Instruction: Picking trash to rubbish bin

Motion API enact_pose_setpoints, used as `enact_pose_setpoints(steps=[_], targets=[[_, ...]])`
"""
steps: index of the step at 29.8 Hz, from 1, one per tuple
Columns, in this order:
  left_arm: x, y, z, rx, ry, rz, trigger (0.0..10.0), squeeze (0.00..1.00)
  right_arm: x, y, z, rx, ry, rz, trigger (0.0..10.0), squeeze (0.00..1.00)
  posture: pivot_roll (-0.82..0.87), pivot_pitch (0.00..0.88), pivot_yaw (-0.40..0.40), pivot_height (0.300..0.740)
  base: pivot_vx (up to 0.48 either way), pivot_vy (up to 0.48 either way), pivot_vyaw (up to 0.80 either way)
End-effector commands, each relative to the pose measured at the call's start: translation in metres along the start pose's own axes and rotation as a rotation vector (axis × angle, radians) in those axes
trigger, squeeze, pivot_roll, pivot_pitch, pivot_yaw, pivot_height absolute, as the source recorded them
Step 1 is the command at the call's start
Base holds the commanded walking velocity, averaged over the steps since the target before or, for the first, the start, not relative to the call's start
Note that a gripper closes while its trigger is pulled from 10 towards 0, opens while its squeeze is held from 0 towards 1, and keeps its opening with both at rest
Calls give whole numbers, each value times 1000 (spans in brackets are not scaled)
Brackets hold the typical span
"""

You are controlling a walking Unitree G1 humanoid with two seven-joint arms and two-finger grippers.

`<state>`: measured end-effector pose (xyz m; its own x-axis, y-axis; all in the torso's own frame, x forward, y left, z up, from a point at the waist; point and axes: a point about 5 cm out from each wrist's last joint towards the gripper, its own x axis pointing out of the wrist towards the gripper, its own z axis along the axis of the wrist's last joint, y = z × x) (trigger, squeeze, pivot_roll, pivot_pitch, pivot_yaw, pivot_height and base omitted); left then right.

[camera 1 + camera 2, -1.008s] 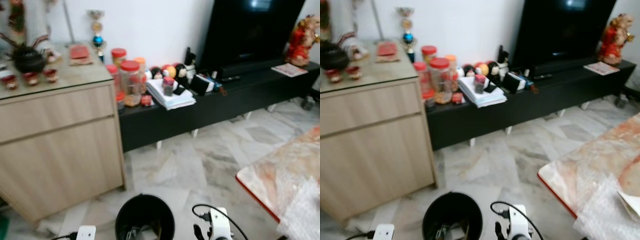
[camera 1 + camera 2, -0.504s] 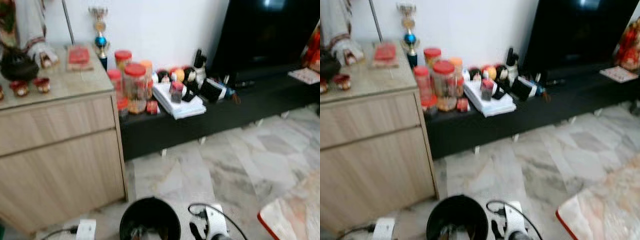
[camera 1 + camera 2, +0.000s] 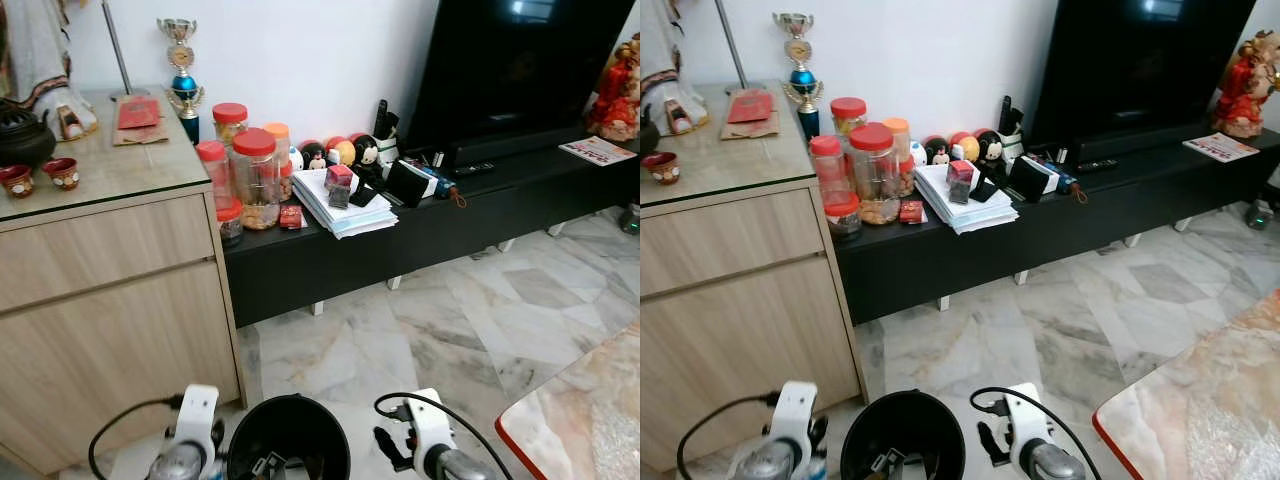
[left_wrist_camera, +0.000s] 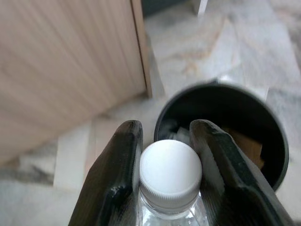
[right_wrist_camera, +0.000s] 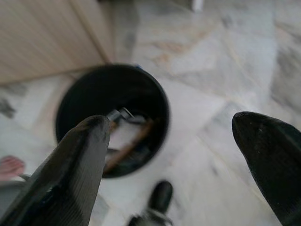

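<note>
The left hand is clenched on a clear bottle with a white cap, its two fingers pressed against either side of the neck. In the wrist view the bottle sits just short of the bin, with the cap overlapping the near rim rather than the open mouth. The black bin stands on the marble floor between the two arms, close to the corner of the wooden cabinet, and already holds some scraps. The right hand is spread wide and empty, hovering above the bin and the floor beside it.

The main risk, as I judge it, is an early drop: if the fingers open here, the bottle may strike the rim and bounce or roll away across the smooth floor, perhaps under the black TV shelf. The hold is on the narrow neck, so the body could swing and tip as the arm moves. A low, careless reach could also knock the light bin over or push it against the cabinet. The loose cables at both wrists hang near the rim and could snag.
</note>
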<state>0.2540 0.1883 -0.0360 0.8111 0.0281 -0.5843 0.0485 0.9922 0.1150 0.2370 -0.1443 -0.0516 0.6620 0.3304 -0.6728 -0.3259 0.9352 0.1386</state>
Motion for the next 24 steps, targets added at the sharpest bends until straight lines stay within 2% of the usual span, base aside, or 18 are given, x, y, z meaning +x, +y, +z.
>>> enact_pose_setpoints(steps=[1, 7, 14, 18, 22, 24], targets=[[3, -3, 14, 31, -54, 1, 10000, 0, 2, 1, 13, -27, -38, 30, 10000, 0, -35, 0, -69, 740, 0, 0, 0], [10, -12, 56, 93, -231, 3, 10000, 0, 9, 15, 38, -73, -103, 146, 10000, 0, -43, 0, -74, 740, 0, 0, 0], [11, -22, 78, 97, -320, -47, 10000, 0, 11, 21, 54, -94, -156, 189, 10000, 0, -54, 0, -75, 740, 0, 0, 0], [12, -39, 92, 107, -370, -152, 10000, 0, 11, 24, 61, -104, -186, 210, 10000, 0, -62, 3, -76, 740, 0, 0, 0], [12, -47, 96, 90, -375, -206, 10000, 0, 11, 24, 62, -105, -194, 220, 10000, 0, -68, 5, -73, 740, 0, 0, 0], [11, -55, 97, 126, -380, -246, 10000, 0, 11, 24, 61, -104, -200, 221, 10000, 0, -74, 8, -70, 740, 0, 0, 0]])
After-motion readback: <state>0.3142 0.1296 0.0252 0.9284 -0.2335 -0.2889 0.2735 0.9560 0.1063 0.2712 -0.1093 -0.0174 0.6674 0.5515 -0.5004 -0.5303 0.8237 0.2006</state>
